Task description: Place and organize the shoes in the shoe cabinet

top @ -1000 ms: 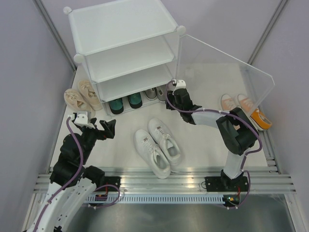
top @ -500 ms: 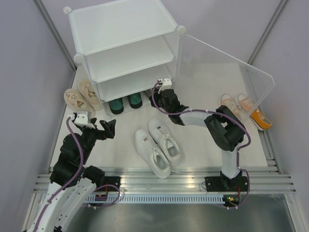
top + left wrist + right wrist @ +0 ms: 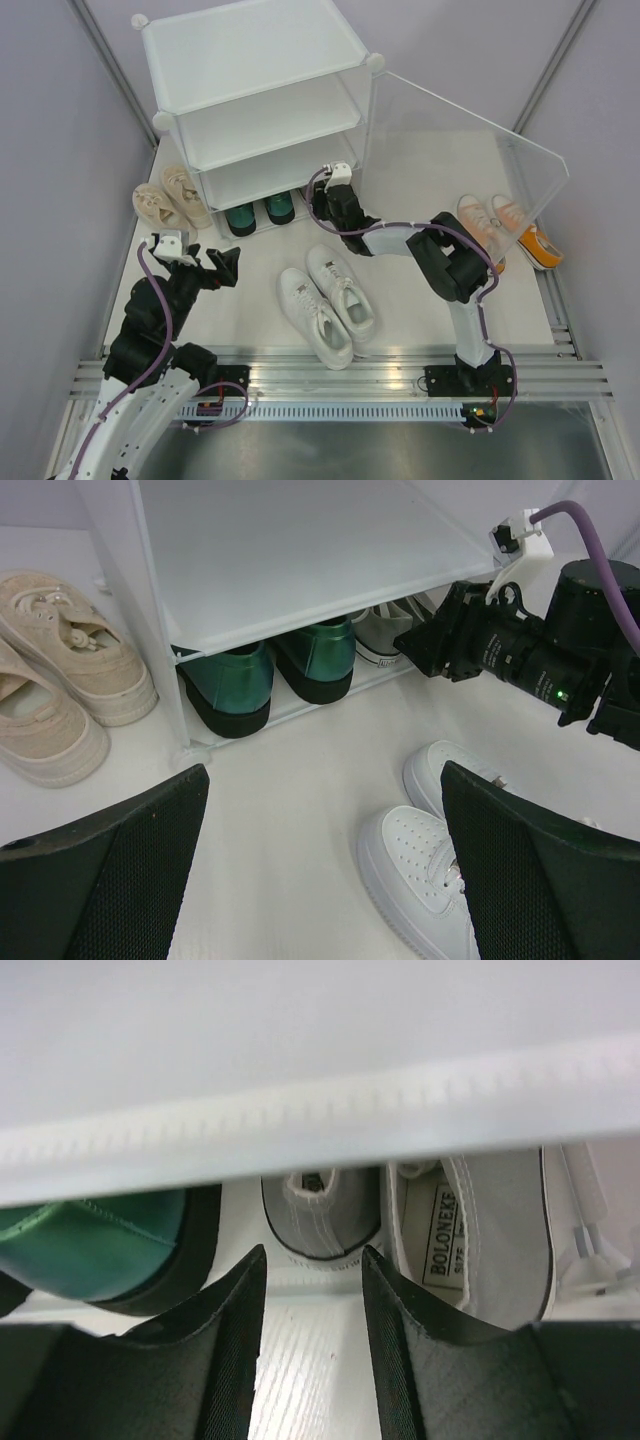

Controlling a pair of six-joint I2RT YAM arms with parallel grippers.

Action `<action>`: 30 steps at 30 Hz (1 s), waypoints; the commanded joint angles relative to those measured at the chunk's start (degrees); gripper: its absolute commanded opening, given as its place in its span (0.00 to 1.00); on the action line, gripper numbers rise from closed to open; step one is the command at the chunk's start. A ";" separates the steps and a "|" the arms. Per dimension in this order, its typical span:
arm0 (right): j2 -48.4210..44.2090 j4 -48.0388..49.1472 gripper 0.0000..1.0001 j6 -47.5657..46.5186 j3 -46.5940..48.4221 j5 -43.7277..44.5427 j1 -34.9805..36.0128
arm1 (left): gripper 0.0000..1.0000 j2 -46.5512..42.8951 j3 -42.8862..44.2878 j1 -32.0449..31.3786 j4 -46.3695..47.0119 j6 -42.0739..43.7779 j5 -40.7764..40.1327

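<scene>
I see right gripper [image 3: 312, 1270] part-open, empty; grey canvas sneaker [image 3: 320, 1215] at 12 o'clock — off-centre shove could skew it. Left gripper [image 3: 325, 780] gaping.

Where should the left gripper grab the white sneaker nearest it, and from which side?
Probably the heel collar, from above and the near side. The white sneaker stands upright, opening up, toe toward the shoe cabinet, heel toward the arm bases; its mate crowds its right side.
</scene>
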 commanded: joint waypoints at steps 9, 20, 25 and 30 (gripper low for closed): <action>4.99 2.46 0.41 0.39 7.48 0.94 -0.55 | 1.00 0.34 0.05 -0.18 2.03 2.24 1.05; 4.29 2.02 0.09 2.06 8.63 -3.01 -0.72 | 1.00 0.17 0.05 -0.18 2.03 2.24 1.14; 4.47 1.58 0.01 3.29 10.38 -8.63 -0.72 | 1.00 0.08 0.14 -0.18 1.94 2.24 1.05; 2.98 2.11 0.01 4.96 9.95 -12.33 -0.72 | 0.99 -0.01 0.14 -0.18 2.03 2.24 1.14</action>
